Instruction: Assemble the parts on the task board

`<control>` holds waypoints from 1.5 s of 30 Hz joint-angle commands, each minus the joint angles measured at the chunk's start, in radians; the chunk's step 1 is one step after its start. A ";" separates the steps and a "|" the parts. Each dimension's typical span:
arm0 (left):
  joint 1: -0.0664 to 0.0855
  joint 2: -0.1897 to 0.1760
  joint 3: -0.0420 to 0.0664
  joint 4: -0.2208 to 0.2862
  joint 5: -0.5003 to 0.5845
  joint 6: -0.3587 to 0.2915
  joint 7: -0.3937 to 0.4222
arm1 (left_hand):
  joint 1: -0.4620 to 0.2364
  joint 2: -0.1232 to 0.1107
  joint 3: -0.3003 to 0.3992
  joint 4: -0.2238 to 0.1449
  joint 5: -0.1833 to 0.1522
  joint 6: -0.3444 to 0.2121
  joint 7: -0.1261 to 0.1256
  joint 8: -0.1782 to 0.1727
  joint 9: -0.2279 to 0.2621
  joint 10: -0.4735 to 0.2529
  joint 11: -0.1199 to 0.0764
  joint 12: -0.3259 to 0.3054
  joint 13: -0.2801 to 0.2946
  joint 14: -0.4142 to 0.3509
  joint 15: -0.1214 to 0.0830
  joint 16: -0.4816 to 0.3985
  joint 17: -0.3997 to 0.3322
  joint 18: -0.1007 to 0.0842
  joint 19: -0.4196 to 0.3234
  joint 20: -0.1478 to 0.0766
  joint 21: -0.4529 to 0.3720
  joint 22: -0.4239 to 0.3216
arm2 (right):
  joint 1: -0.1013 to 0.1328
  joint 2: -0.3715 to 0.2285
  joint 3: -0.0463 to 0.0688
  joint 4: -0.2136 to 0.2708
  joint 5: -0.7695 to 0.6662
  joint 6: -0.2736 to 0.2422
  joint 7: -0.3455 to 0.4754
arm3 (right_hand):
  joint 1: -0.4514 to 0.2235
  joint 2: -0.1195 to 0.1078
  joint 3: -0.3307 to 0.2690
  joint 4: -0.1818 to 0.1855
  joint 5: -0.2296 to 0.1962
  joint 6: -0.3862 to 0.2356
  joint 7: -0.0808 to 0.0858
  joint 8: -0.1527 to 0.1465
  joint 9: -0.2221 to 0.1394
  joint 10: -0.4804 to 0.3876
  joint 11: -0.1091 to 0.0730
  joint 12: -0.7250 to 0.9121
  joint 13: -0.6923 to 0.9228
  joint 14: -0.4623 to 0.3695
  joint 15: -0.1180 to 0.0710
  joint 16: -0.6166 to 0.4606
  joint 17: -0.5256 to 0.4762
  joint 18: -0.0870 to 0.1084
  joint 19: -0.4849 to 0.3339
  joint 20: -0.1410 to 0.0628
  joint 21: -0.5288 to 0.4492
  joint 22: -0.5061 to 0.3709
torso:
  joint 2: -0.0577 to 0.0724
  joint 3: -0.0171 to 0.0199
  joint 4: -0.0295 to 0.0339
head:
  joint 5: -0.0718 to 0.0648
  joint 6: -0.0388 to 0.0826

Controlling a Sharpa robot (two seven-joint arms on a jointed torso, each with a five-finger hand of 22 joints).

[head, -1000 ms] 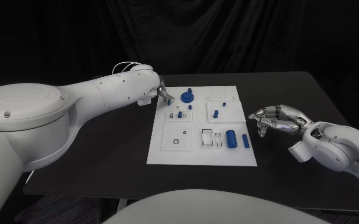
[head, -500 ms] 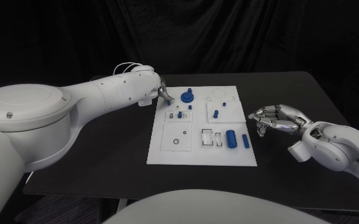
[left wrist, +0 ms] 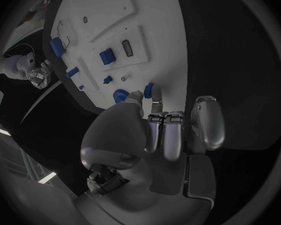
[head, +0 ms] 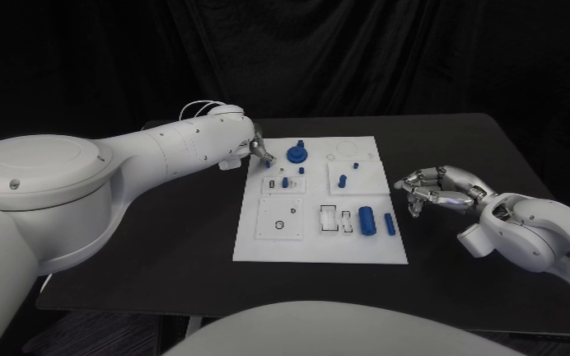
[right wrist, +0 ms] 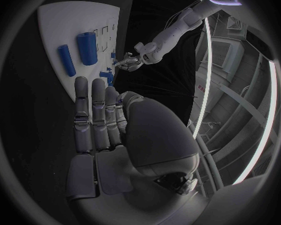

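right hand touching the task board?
Apart. In the head view the right hand sits off the task board's right edge with a strip of black table showing between them; its fingers are curled in, holding nothing.

A black table (head: 178,232) fills the foreground, its top matte and dark, its far edge running straight below the backdrop. Behind it hangs a black curtain (head: 357,35) in long vertical folds, closing off the whole back of the scene. Below the table's near-left corner a strip of floor (head: 107,327) shows, seemingly a mottled carpet.
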 commanded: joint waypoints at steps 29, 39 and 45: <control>-0.003 -0.013 0.001 0.025 0.001 0.010 0.002 | 0.128 -0.119 0.304 -0.010 0.116 0.015 -0.008 0.002 0.049 0.105 -0.002 -0.001 0.261 0.107 0.000 0.003 0.263 0.005 -0.010 -0.004 -0.011 0.166 | -0.002 -0.008 0.001 0.006 -0.002 0.008 -0.025 | 0.010 0.000 0.006 -0.005 0.004 0.000 0.000 0.004 -0.001 -0.002 0.000 0.006 -0.002 -0.003 -0.005 0.004 -0.002 0.018 -0.003 -0.003 0.005 0.002 | 0.000 0.0000 0.0003 | 0.000 0.000; 0.000 -0.087 0.001 0.143 0.001 -0.064 -0.059 | 0.110 -0.155 0.335 -0.002 0.123 0.036 -0.016 0.010 0.058 0.105 -0.008 -0.001 0.261 0.107 -0.007 0.003 0.263 0.002 0.000 -0.009 0.002 0.169 | -0.002 -0.010 0.001 0.003 -0.002 0.009 -0.028 | 0.010 0.001 0.007 -0.005 0.003 0.000 0.000 0.003 -0.001 -0.003 0.000 0.006 -0.002 -0.003 -0.005 0.004 -0.002 0.018 -0.003 -0.003 0.005 0.002 | -0.001 -0.0003 0.0004 | -0.006 0.000; 0.008 -0.158 0.001 0.256 0.025 -0.122 -0.121 | 0.096 -0.176 0.349 -0.002 0.116 0.048 -0.021 0.011 0.060 0.105 -0.014 -0.001 0.261 0.107 -0.011 0.003 0.263 0.002 0.003 -0.014 0.004 0.170 | -0.003 -0.009 0.001 -0.001 -0.002 0.006 -0.027 | 0.010 0.001 0.007 -0.005 0.002 0.000 0.000 0.003 -0.001 -0.003 0.000 0.006 -0.003 -0.004 -0.005 0.004 -0.002 0.018 -0.003 -0.003 0.005 0.002 | -0.004 -0.0005 0.0012 | 0.000 0.000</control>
